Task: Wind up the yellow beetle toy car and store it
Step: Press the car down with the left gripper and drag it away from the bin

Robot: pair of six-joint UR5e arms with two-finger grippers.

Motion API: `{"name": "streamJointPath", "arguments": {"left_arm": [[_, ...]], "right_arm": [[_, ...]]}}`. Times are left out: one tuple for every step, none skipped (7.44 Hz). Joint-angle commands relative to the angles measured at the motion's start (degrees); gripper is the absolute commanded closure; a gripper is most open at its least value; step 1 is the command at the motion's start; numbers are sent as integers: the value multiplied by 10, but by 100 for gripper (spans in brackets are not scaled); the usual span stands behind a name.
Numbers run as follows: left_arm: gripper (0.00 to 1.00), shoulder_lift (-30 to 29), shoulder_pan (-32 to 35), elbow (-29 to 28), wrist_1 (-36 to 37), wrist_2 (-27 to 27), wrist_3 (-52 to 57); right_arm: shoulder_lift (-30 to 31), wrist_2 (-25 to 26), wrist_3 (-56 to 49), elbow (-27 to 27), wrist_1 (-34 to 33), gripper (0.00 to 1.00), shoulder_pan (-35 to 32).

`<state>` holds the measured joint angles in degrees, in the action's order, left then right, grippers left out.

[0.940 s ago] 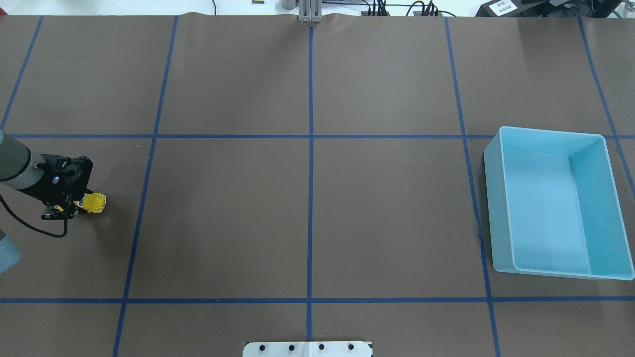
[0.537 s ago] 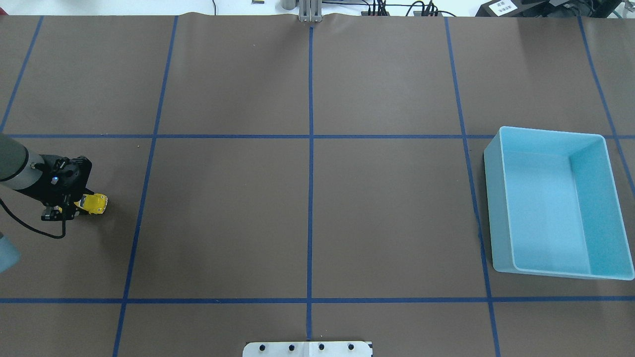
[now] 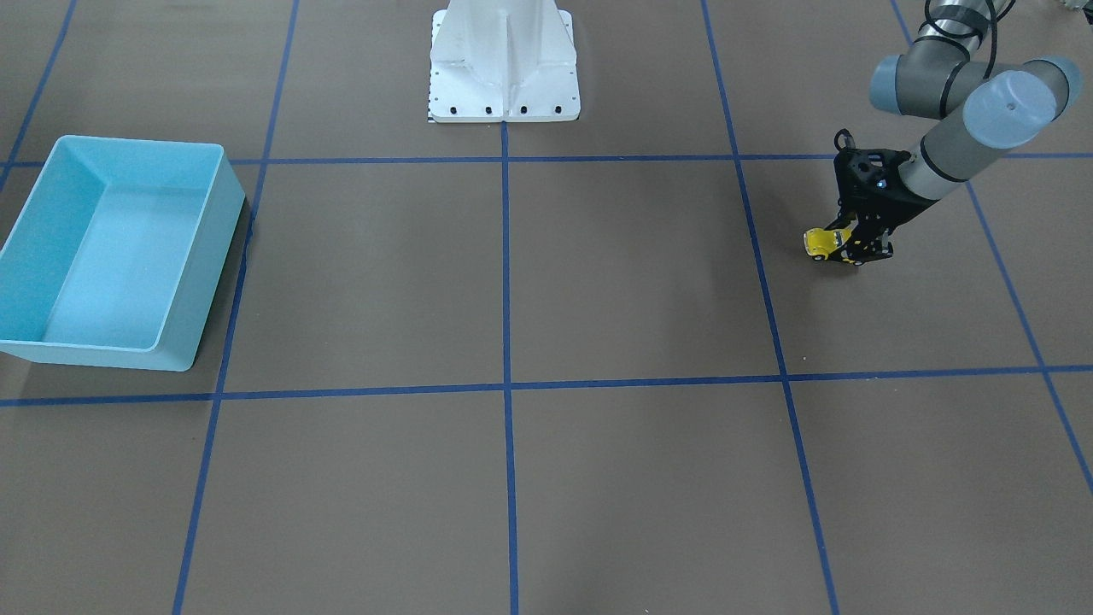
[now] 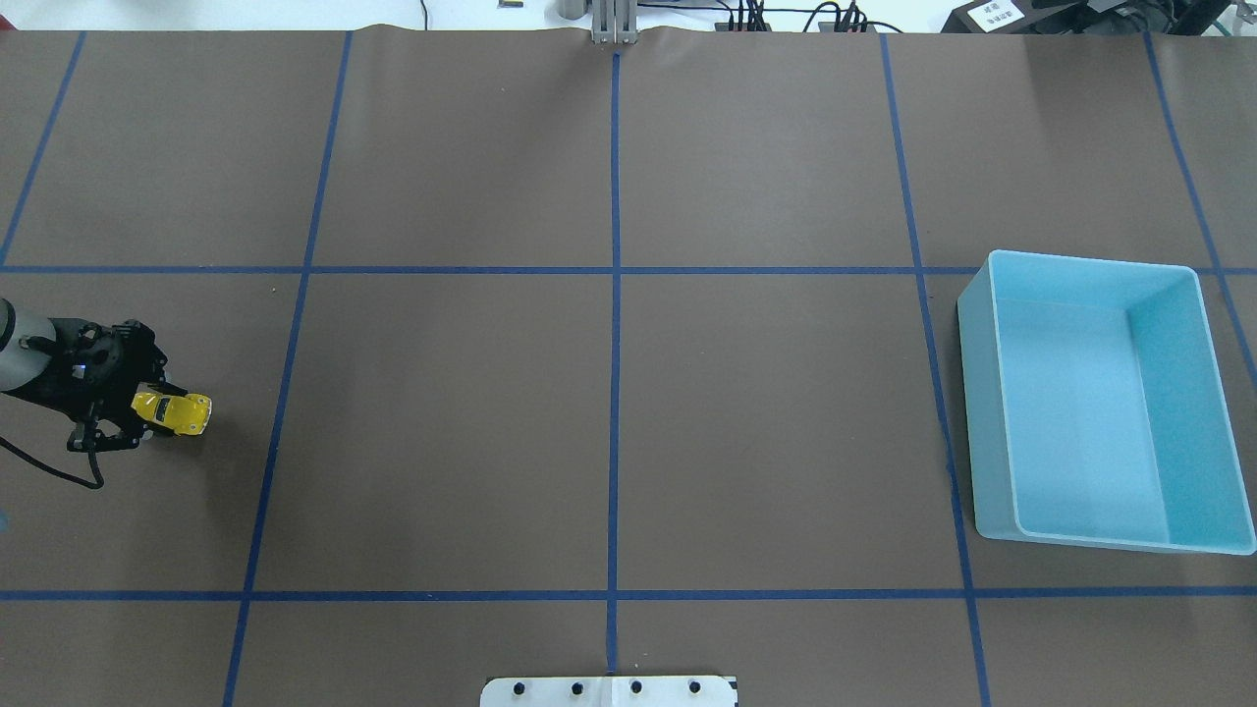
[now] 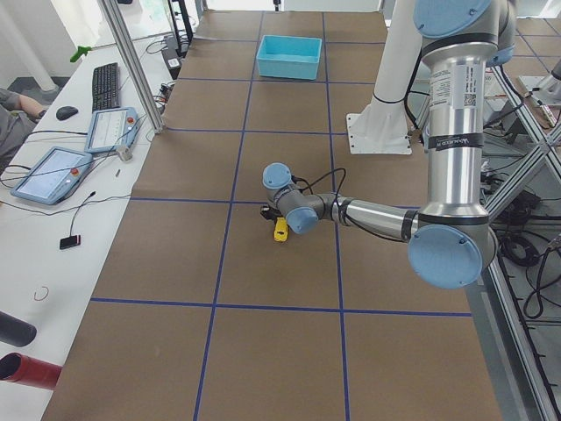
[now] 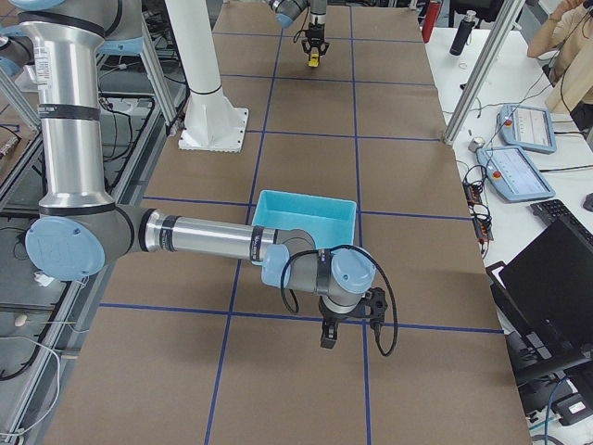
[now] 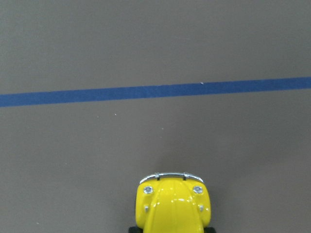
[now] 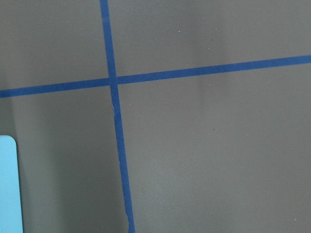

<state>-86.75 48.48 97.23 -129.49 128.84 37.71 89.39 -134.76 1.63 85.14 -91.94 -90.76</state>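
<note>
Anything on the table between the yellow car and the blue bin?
No objects. The overhead exterior view shows only bare brown table crossed by blue tape lines between the yellow beetle toy car and the light blue bin.

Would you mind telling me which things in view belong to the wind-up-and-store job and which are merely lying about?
Part of the job:
- yellow beetle toy car, held on the table by the left gripper
- light blue bin, empty, at the far end of the table

Just lying about, on the side bench:
- keyboard
- mouse
- touch panel
</note>
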Motion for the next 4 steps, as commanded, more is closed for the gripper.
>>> {"name": "streamJointPath", "arguments": {"left_arm": [[100, -1, 1, 0, -7, 14, -12], [100, -10, 1, 0, -8, 18, -34], [100, -11, 0, -3, -8, 18, -35], [100, -11, 0, -5, -7, 20, -35]], "right_arm": [[-2, 1, 2, 0, 0, 0, 0], [-2, 1, 2, 0, 0, 0, 0], [-2, 1, 2, 0, 0, 0, 0], [-3, 1, 2, 0, 0, 0, 1]]}}
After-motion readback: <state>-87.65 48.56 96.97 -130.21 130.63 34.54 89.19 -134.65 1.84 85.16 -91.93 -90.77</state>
